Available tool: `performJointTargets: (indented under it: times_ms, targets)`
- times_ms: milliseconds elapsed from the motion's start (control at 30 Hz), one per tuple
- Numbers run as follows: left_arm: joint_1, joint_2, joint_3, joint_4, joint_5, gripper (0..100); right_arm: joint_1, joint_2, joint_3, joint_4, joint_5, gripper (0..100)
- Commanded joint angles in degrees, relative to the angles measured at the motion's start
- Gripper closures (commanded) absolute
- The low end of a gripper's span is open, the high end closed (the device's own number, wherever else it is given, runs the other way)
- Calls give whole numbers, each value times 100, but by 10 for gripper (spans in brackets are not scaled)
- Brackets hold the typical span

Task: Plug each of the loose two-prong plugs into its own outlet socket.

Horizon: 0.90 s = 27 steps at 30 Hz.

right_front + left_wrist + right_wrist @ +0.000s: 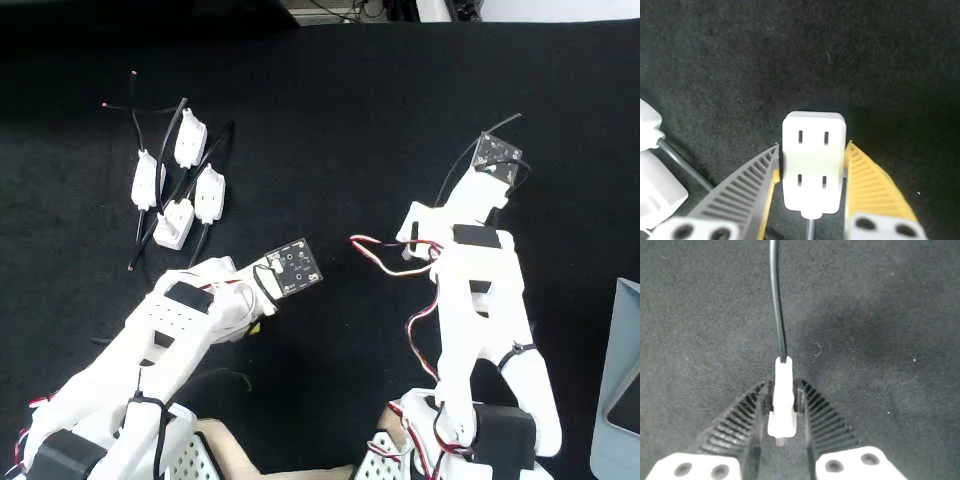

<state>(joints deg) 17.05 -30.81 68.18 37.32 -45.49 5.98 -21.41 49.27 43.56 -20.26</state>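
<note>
In the left wrist view my left gripper [813, 150] is part open around a white outlet block [813, 167] with two pairs of slots. The block's face is turned to the camera and it lies on the black mat. A grey finger [742, 187] and a yellow finger [872, 187] stand at its sides. My right gripper [783, 390] is shut on a white two-prong plug [782, 402], seen edge-on, and its black cable [776, 300] runs away over the mat. Several more white plugs and sockets [180, 185] with black cables lie in a cluster at the far left. The left arm [180, 320] sits just below that cluster.
The right arm [480, 290] stands at centre right over bare black mat. A grey bin [620, 390] is at the right edge. Two white pieces [652, 170] with a cable lie close beside my left gripper.
</note>
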Motion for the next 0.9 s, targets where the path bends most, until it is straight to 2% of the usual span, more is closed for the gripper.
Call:
performJointTargets:
  times_ms: [0,233,367,600,867]
  targets:
    - [13,-97,-505,580,598,695,-88,-259,-31,-79,70,985]
    - [-391,-1248,-1191,1846,1248,694,-193,-268,-119,-35,193,985]
    - [-804,-2295,-1147,1908,2084,694,-818,-444,-180,246,730,986]
    - [-1578,-3578,-673,1864,3270,694,-1925,-1657,-136,870,800,986]
    - [-1727,-4273,-110,1662,4343,694,-3323,-2571,-127,1442,941,987]
